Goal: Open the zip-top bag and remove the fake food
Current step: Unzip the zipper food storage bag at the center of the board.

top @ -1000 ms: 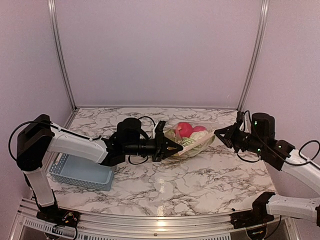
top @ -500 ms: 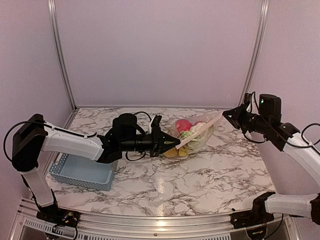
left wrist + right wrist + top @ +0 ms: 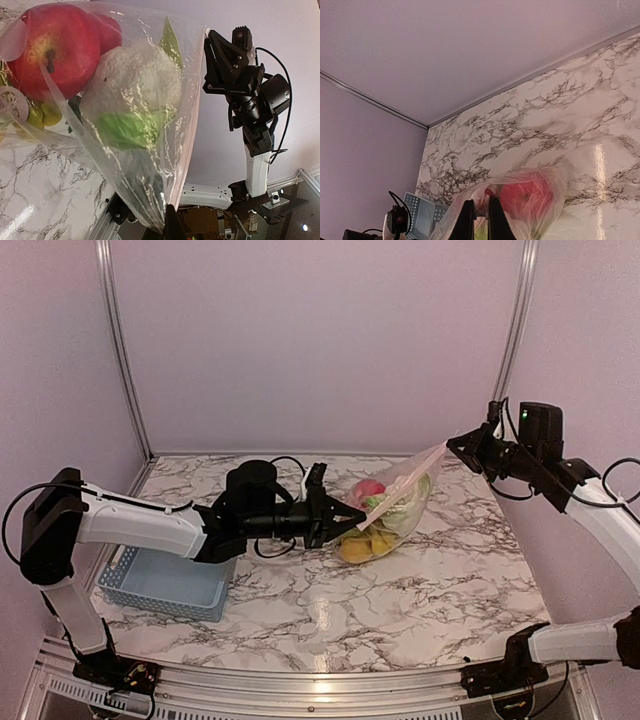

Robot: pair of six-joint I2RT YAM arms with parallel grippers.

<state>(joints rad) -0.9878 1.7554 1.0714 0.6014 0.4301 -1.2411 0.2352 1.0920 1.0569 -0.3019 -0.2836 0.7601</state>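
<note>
Up has gone the right gripper [image 3: 452,445], stretching the bag [image 3: 408,490] taut! Both are clenched on its top edge (left gripper [image 3: 352,525] lower), toy fruit [image 3: 368,542] sagging inside.

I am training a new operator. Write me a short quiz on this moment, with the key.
1. True or false: both the left hand and the right hand grip the zip-top bag.
2. Where is the fake food? A loose outside the bag; B inside the bag; C none in view.
3. Which hand holds the bag's higher end?
Key: 1 true; 2 B; 3 right.
</note>
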